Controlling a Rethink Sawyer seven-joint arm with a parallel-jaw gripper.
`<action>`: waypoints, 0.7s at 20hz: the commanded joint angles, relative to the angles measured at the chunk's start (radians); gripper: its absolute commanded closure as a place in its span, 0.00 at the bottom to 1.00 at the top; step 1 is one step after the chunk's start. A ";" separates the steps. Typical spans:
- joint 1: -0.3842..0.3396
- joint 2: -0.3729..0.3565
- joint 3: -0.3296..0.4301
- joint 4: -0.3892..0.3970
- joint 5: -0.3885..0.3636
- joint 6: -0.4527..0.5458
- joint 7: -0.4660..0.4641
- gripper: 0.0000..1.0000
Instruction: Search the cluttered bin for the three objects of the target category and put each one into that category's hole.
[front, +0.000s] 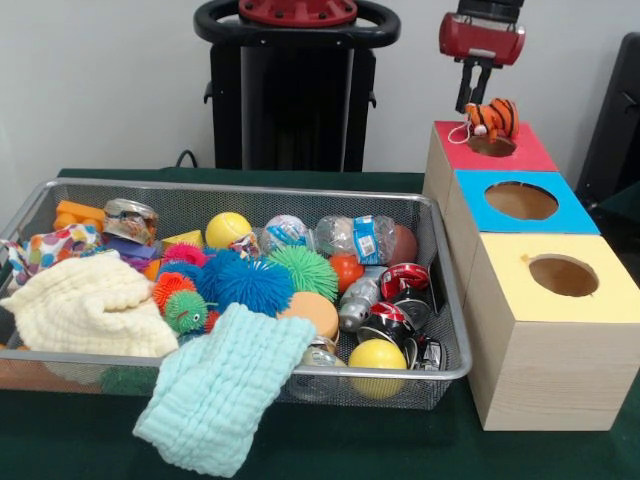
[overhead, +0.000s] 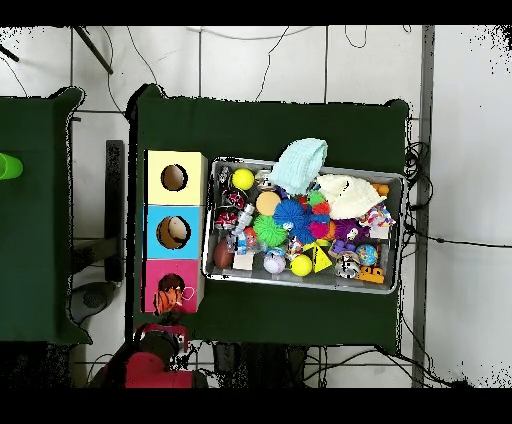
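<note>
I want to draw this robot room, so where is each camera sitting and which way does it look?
Front view: the camera sits across the table and looks down at a slant at the mesh bin and three boxes; the red hand hangs over the red box, beside a tiger toy.
Overhead view: the camera hangs above the table and looks straight down; the red arm shows at the bottom edge.
Both views share the bin, the red box, the tiger toy, and the yellow and blue boxes.
</note>
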 joint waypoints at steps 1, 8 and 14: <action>-0.035 -0.049 0.042 -0.147 0.021 0.033 0.119 1.00; -0.034 0.053 0.037 -0.171 0.020 -0.056 0.140 1.00; -0.043 0.091 0.046 -0.174 0.005 -0.107 0.150 1.00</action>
